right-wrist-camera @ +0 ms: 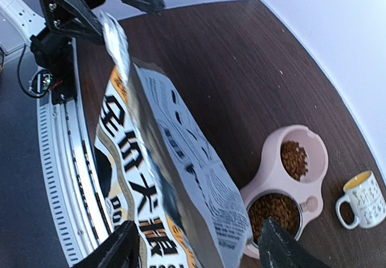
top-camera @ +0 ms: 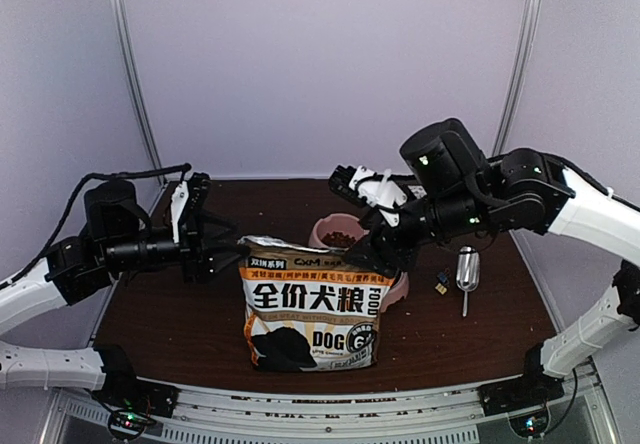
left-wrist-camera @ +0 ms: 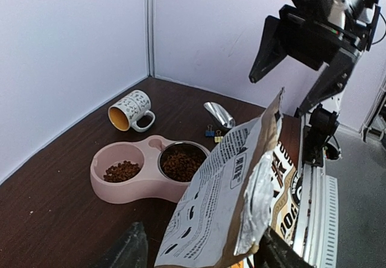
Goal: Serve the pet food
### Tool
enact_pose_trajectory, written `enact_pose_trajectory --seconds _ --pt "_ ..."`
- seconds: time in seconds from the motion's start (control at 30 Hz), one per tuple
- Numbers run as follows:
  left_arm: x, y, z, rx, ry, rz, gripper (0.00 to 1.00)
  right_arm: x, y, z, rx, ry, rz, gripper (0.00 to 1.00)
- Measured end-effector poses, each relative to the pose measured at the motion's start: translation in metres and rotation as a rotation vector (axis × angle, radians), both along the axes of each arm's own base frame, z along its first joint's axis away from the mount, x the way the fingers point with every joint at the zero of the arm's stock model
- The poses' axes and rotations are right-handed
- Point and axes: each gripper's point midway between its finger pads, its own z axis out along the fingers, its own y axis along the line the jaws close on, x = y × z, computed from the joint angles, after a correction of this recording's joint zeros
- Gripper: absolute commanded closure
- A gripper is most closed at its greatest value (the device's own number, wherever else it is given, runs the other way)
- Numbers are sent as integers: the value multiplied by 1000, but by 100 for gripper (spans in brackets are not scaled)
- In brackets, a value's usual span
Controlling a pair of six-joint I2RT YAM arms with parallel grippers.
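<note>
upright dog bag (top-camera: pixel 312 309), pink bowl (left-wrist-camera: pixel 99 177), mug (left-wrist-camera: pixel 131 109)

My left gripper (left-wrist-camera: pixel 199 257) gapes at six o'clock, the bag (left-wrist-camera: pixel 235 189) between its fingers. Pet food (left-wrist-camera: pixel 181 164) sits in the pink bowl (left-wrist-camera: pixel 120 191) at eight o'clock.

The left arm (top-camera: pixel 75 264) and the right arm (top-camera: pixel 590 214) reach inward from opposite sides, the left claw (left-wrist-camera: pixel 202 253) facing the right claw (right-wrist-camera: pixel 196 250), each with its jaws standing well apart.
</note>
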Motion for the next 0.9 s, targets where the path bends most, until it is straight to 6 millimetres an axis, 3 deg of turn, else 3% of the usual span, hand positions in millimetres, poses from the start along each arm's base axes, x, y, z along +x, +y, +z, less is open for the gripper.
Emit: enact_pose_trajectory --seconds 0.1,0.2,0.4,0.47,0.57,0.9 --pt "-1 4 12 -50 34 28 28 -3 28 10 21 -37 55 31" --pt "-2 8 23 -103 87 51 27 -4 55 3 3 -66 99 35" --pt "-1 18 28 -157 235 129 27 0 88 -20 -66 -138 137 71" --pt "0 21 27 -167 292 158 26 0 94 -24 -84 -174 141 86" --pt "1 24 23 -180 368 195 25 -3 102 -23 -99 -240 135 100" --pt "-4 28 -2 -180 623 266 16 -13 111 -31 -130 -423 76 100"
